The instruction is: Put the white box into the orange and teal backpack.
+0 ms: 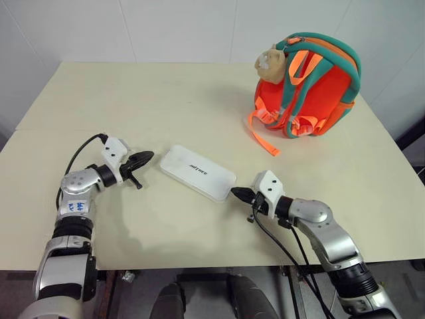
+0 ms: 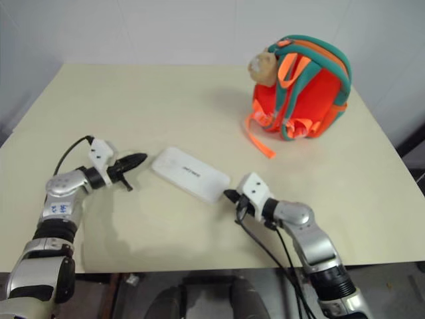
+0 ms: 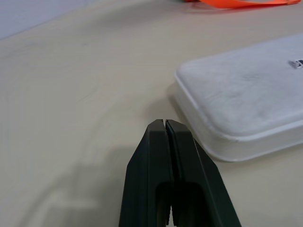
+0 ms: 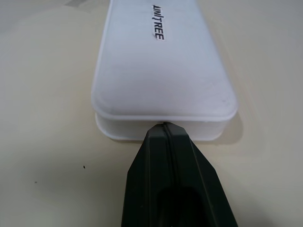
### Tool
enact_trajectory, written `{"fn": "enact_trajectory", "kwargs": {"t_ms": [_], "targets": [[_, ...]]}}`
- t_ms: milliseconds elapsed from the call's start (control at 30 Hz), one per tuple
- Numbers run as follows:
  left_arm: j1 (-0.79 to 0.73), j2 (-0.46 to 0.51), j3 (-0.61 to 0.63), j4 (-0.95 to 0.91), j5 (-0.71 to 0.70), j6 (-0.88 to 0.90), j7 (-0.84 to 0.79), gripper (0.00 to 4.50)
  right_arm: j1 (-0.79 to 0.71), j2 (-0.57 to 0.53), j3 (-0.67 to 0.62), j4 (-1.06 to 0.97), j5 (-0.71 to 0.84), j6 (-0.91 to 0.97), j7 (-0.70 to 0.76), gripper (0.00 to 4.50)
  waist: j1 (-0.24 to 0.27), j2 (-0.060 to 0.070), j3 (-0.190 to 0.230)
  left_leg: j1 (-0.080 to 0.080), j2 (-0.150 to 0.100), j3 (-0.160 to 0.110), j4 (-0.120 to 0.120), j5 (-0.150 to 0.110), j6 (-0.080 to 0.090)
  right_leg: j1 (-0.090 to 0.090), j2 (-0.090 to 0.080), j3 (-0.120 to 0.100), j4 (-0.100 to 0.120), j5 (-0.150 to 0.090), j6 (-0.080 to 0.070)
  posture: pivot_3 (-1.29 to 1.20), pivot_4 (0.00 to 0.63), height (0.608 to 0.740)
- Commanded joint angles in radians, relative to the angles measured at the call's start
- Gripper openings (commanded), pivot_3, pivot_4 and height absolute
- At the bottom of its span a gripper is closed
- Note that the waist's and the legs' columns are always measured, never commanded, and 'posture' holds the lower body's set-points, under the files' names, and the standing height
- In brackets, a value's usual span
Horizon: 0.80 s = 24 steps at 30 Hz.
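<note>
The white box lies flat in the middle of the table, dark lettering on its lid. My left gripper is shut and empty, its tip a short gap from the box's left end. My right gripper is shut too, its tip right at the box's near right end; whether it touches the box is unclear. The orange and teal backpack stands upright at the far right of the table, a tan plush charm hanging at its top.
An orange strap trails from the backpack across the cream table toward the box. The table's near edge runs well behind both wrists. Black cables hang from my right wrist.
</note>
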Motion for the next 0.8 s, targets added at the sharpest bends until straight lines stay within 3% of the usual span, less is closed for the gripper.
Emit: {"fn": "enact_trajectory", "kwargs": {"t_ms": [33, 233, 500, 800], "targets": [[-0.007, -0.014, -0.001, -0.033, -0.03, -0.003, -0.048, 0.06, -0.019, 0.013, 0.001, -0.01, -0.002, 0.002, -0.01, 0.0, -0.001, 0.0, 0.0, 0.0, 0.0, 0.0, 0.0, 0.0, 0.0, 0.0, 0.0, 0.0, 0.0, 0.0, 0.0, 0.0, 0.15, 0.74], [0.052, -0.029, -0.001, -0.108, -0.066, 0.037, -0.107, 0.06, -0.035, 0.004, -0.009, 0.005, 0.003, -0.002, 0.003, 0.0, -0.003, 0.0, 0.0, 0.0, 0.0, 0.0, 0.0, 0.0, 0.0, 0.0, 0.0, 0.0, 0.001, 0.0, 0.0, 0.0, 0.15, 0.74], [0.224, -0.015, -0.014, -0.375, -0.13, 0.179, -0.184, 0.06, -0.075, -0.074, -0.056, 0.072, 0.015, -0.039, 0.068, 0.0, -0.003, 0.0, 0.0, 0.001, 0.0, 0.0, 0.0, 0.0, 0.0, 0.0, 0.0, 0.0, 0.001, 0.0, 0.0, 0.0, 0.15, 0.74], [0.16, -0.001, 0.091, -0.351, -0.111, 0.085, -0.006, 0.06, -0.097, -0.097, -0.071, 0.132, 0.019, -0.065, 0.103, 0.0, -0.001, 0.0, 0.0, 0.001, 0.0, -0.001, 0.0, 0.0, 0.0, 0.0, 0.0, 0.0, 0.001, 0.0, 0.0, 0.0, 0.15, 0.74]]}}
